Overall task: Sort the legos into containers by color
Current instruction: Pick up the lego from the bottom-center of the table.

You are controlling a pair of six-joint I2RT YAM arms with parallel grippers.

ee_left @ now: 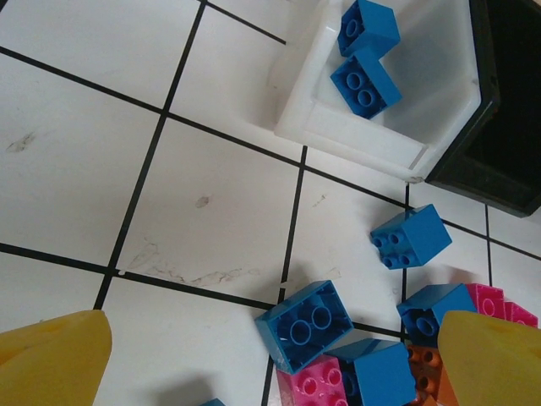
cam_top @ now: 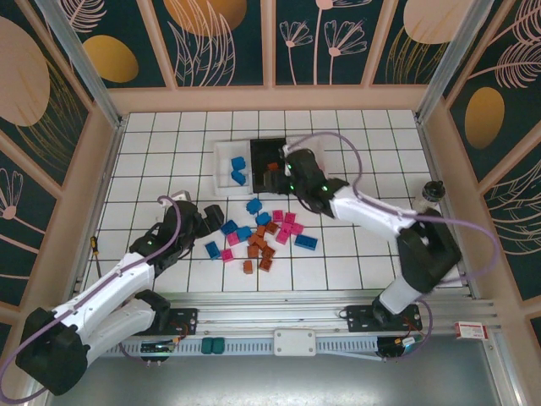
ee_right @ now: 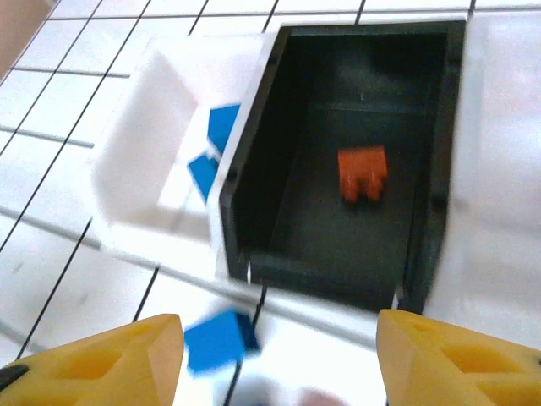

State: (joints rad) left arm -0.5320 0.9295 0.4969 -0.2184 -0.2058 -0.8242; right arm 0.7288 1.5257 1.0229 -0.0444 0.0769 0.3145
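Evidently the sort is at an early stage. We record two blue bricks (ee_left: 365, 80) in the white bin (ee_left: 338, 135) left of the black bin (ee_right: 279, 169), and one orange brick (ee_right: 363, 173) inside the black bin. The other white bin (ee_right: 503, 169), to its right, is blurred, so we cannot tell its contents.

Most legos (cam_top: 262, 237) lie loose on the surface (cam_top: 152, 152) just to the near side of the black bin. They are small studded blocks in blue, pink and orange, mixed together, several touching.

The left end effector (ee_left: 275, 338), at that heap, is spread wide and empty. The right end effector (ee_right: 279, 364) hangs over the black bin, also spread wide, holding nothing.
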